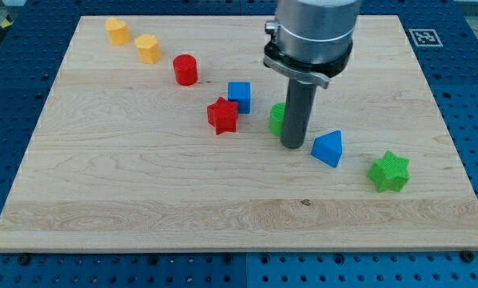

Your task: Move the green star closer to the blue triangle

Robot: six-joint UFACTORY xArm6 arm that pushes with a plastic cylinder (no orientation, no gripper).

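The green star (389,171) lies at the view's right, near the board's right edge. The blue triangle (328,148) sits just to its left, a short gap between them. My tip (293,146) is on the board left of the blue triangle, close to it but apart. A green block (277,118) is partly hidden behind the rod, so its shape is unclear.
A red star (222,115) and a blue cube (239,96) sit left of the rod. A red cylinder (185,70) and two yellow blocks (148,48) (117,31) run toward the top left. The wooden board (143,200) rests on a blue perforated table.
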